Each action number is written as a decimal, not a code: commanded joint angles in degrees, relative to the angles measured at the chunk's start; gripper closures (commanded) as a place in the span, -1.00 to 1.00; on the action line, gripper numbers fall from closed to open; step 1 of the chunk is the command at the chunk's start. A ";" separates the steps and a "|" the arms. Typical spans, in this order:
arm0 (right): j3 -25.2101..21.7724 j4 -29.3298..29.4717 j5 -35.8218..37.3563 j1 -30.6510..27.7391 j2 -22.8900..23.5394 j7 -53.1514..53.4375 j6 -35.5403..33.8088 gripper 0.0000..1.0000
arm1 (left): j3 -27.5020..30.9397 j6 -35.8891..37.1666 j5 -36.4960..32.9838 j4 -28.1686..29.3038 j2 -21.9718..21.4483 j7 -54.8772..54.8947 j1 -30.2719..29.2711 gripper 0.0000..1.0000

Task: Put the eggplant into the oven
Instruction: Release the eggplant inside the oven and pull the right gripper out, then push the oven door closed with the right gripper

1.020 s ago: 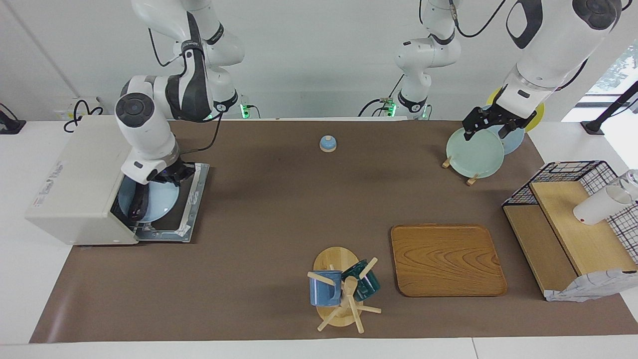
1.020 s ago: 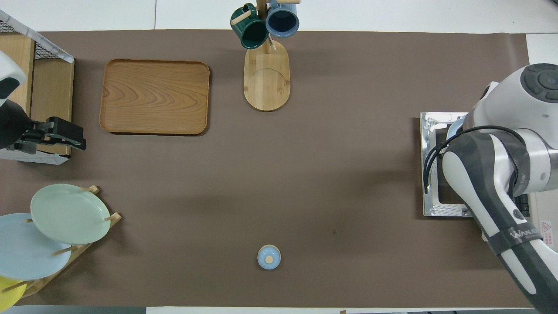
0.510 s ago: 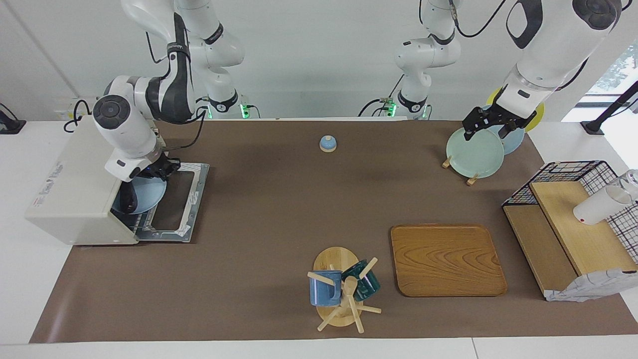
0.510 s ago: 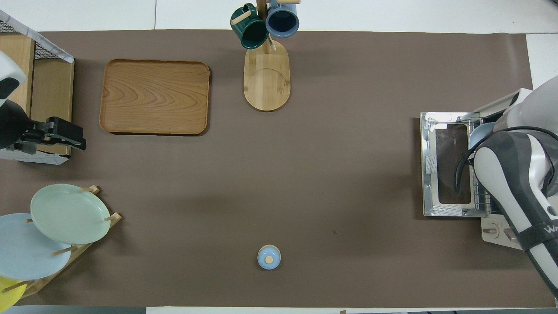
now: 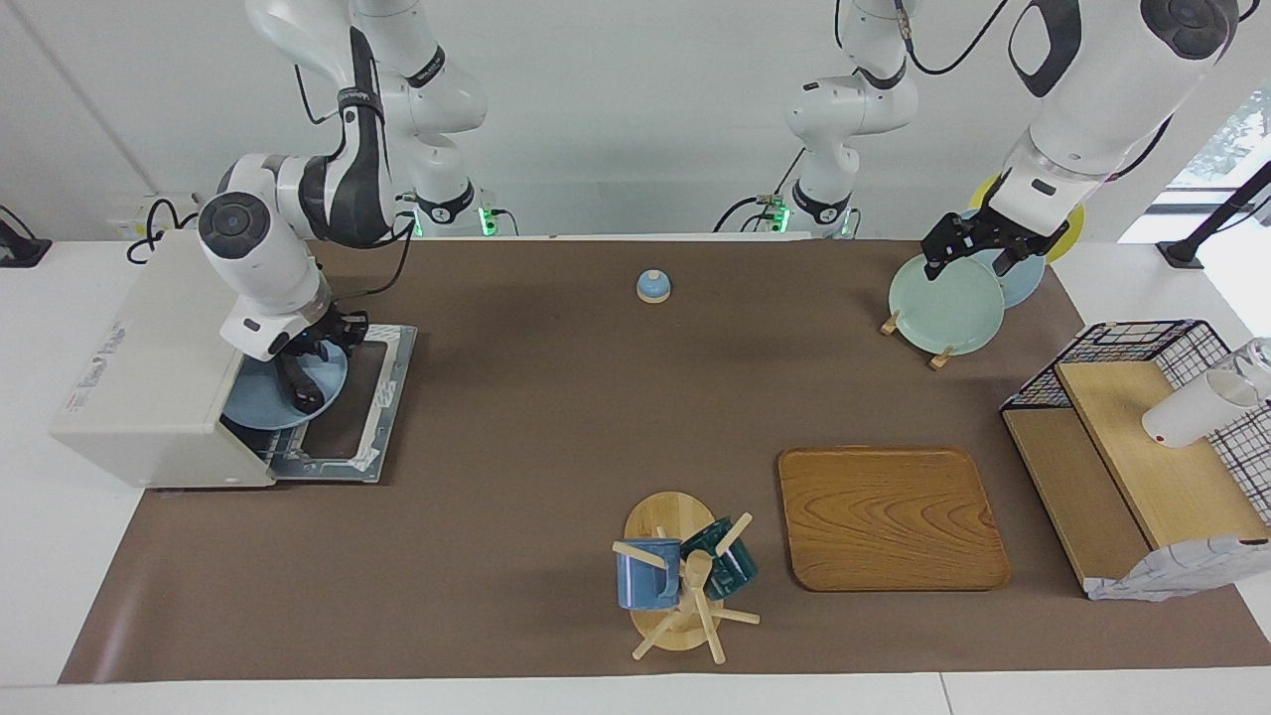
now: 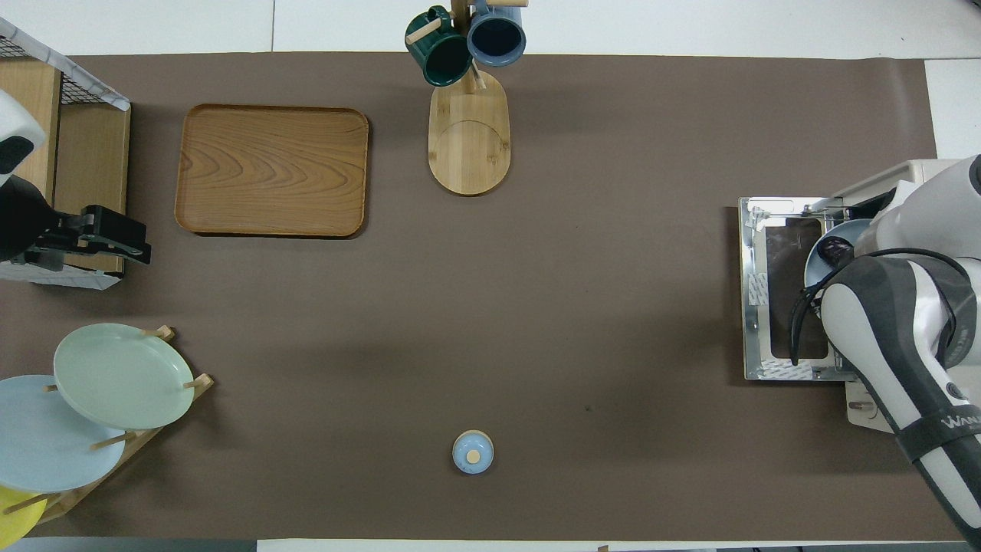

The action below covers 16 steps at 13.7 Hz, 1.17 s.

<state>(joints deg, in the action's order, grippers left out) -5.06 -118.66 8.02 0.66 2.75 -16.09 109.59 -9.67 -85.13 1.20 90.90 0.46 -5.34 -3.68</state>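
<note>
The cream-white oven [image 5: 149,367] stands at the right arm's end of the table, its door [image 5: 382,397] folded down flat onto the mat. A light blue plate [image 5: 253,402] sits in the oven's mouth, partly sticking out over the door. The dark eggplant [image 5: 298,385] lies on that plate. My right gripper [image 5: 326,338] hangs just above the eggplant's end, over the plate; I cannot tell whether it holds anything. From overhead, only the eggplant's tip [image 6: 837,249] shows on the plate [image 6: 814,268] beside the arm. My left gripper [image 5: 968,260] waits open near the wire shelf.
A rack with a green plate [image 5: 945,303] and further plates stands at the left arm's end. A wire shelf [image 5: 1142,437] with a white cup is beside it. A wooden tray [image 5: 889,516], a mug tree [image 5: 680,581] and a small blue lid [image 5: 652,286] are on the mat.
My right hand swung in toward the oven and then eased back toward the door. The plate and eggplant sit deeper in the oven mouth than a second ago. The left arm stayed still.
</note>
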 commanded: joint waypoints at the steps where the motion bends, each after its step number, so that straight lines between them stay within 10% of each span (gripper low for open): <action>1: 0.84 0.62 -1.76 0.04 -0.82 -0.18 -0.08 0.28 | -0.17 -0.48 -0.58 0.77 -0.99 0.07 -0.54 -1.00; 8: 1.37 -7.35 -8.45 9.44 -0.47 14.94 14.66 1.00 | -0.17 -0.48 -0.58 0.77 -0.99 0.07 -0.54 -1.00; 16: 1.20 -12.30 -0.24 9.09 4.37 14.50 21.90 1.00 | -0.17 -0.48 -0.58 0.77 -0.99 0.07 -0.54 -1.00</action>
<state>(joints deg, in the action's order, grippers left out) -4.04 -130.47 3.25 10.17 7.49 -1.12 131.29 -9.67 -85.13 1.20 90.90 0.46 -5.34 -3.69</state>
